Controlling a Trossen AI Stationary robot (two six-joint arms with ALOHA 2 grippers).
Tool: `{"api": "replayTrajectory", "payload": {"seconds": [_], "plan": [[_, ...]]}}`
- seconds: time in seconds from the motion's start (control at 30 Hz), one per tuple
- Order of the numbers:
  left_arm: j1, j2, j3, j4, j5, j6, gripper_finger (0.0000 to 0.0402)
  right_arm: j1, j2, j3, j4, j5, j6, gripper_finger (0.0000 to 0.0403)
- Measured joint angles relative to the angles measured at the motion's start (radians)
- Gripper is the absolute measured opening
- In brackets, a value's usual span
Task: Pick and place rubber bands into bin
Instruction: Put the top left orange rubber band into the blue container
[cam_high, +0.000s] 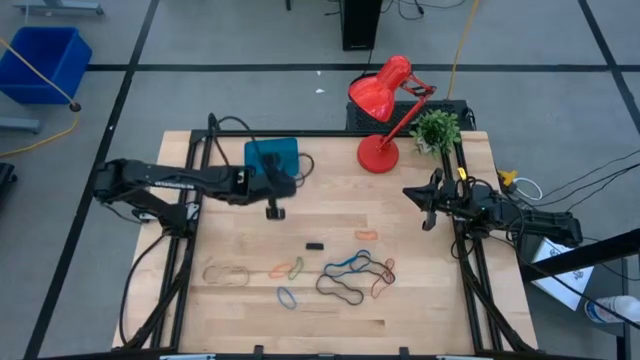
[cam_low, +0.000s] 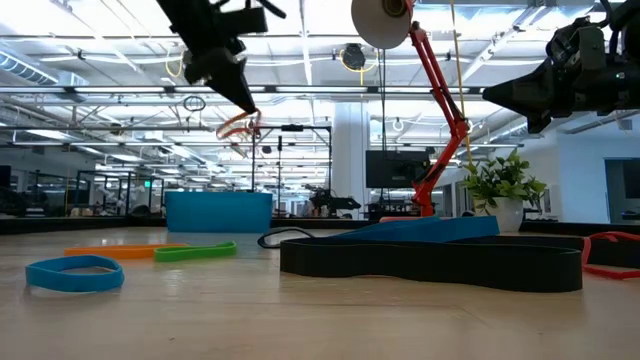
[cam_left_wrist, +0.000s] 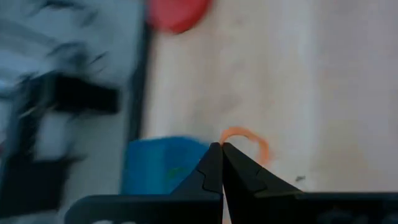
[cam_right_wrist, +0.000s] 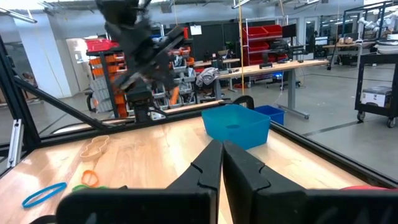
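My left gripper (cam_high: 293, 178) is shut on an orange-tan rubber band (cam_left_wrist: 246, 139), up in the air beside the right edge of the teal bin (cam_high: 272, 155). The low view shows the gripper (cam_low: 240, 100) high above the bin (cam_low: 218, 210). Several more rubber bands (cam_high: 350, 272) in blue, black, orange, green and tan lie flat on the table's near half. My right gripper (cam_high: 430, 205) is shut and empty, held above the table's right edge (cam_right_wrist: 222, 146). My left gripper pinches the orange-tan band's near end (cam_left_wrist: 225, 142) between its two fingertips. The rest of the loop sticks out past the tips. In the low view the fingers slant downward and the band (cam_low: 240, 125) hangs slack below them, clear of the table and the bin.
A red desk lamp (cam_high: 385, 110) and a small potted plant (cam_high: 436, 128) stand at the table's far right. A small black piece (cam_high: 314, 245) lies mid-table. A bright blue crate (cam_high: 42, 62) stands on the floor at the far left, off the table.
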Motion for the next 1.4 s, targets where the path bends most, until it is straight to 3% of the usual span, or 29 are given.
{"api": "replayTrajectory", "payload": {"seconds": [0.07, 0.23, 0.43, 0.63, 1.07, 1.4], "plan": [[0.048, -0.005, 0.000, 0.004, -0.055, -0.025, 0.0003, 0.000, 0.000, 0.000, 0.000, 0.000, 0.000, 0.0009], [0.192, -0.003, 0.000, 0.001, -0.058, -0.101, 0.0002, 0.000, 0.000, 0.000, 0.003, 0.000, 0.000, 0.0009], [0.358, -0.002, -0.012, 0.005, 0.018, -0.138, 0.0002, 0.000, 0.000, 0.000, 0.003, 0.000, 0.000, 0.0009], [0.475, 0.051, -0.014, 0.006, 0.165, -0.163, 0.0002, 0.000, 0.000, 0.000, 0.003, 0.000, 0.000, 0.0009], [0.532, 0.325, -0.014, 0.048, 0.193, -0.135, 0.0003, 0.000, 0.000, 0.000, 0.003, 0.000, 0.000, 0.0009], [0.532, 0.371, -0.014, 0.075, 0.201, -0.118, 0.0008, 0.000, 0.000, 0.000, 0.003, 0.000, 0.000, 0.0009]]}}
